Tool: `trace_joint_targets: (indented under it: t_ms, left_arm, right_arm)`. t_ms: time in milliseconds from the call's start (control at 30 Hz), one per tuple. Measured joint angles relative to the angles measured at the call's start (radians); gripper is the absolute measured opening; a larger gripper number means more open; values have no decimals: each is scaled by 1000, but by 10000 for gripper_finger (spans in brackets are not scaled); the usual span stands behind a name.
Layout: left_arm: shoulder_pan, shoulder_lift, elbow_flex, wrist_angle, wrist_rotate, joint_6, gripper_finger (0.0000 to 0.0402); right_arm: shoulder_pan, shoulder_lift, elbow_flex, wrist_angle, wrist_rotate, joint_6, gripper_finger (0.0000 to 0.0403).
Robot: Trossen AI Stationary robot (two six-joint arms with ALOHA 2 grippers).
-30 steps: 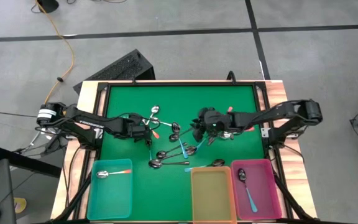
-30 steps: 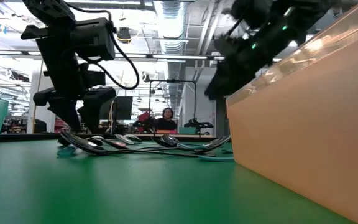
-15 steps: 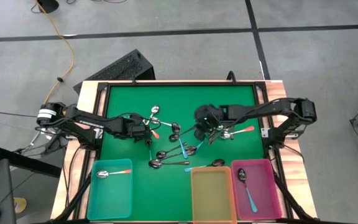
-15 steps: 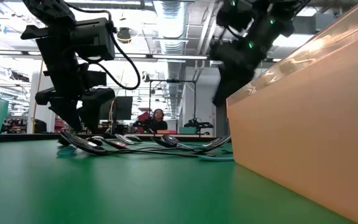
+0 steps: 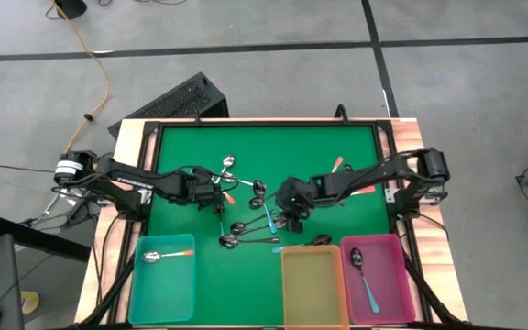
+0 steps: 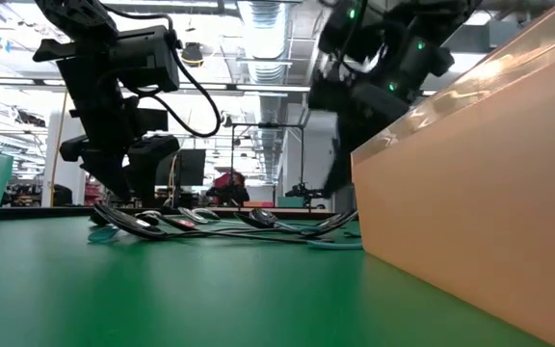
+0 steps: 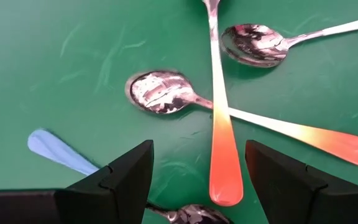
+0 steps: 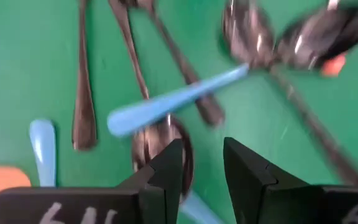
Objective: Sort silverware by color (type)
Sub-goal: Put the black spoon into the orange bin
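The silverware is a loose pile of small spoons lying flat on the green mat, with orange, light blue and dark handles. My left gripper hovers open at the pile's left side, over the end of an orange handle. My right gripper stands open, tipped down over the pile's right side. A light blue handle and a dark spoon bowl lie just beyond its fingers. Neither gripper holds anything.
Three bins line the near edge. The teal bin holds an orange-handled spoon, the yellow bin shows nothing inside, and the pink bin holds a blue-handled spoon. Two orange-handled spoons lie apart at the right.
My right gripper has swung toward the table's near edge and slightly left, sinking over the spoon pile while its wrist rolled. Its finger gap looks the same. The spoons have not moved.
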Motion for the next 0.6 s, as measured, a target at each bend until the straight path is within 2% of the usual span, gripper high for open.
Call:
trace_joint_targets:
  t_ms: [300,600]
  left_arm:
    - [0,0,0,3,1,9,238]
    - [0,0,0,5,-2,17,238]
  right_arm:
    - [-33,78,2,9,-162,129,127]
    - [-33,97,2,10,-183,136,121]
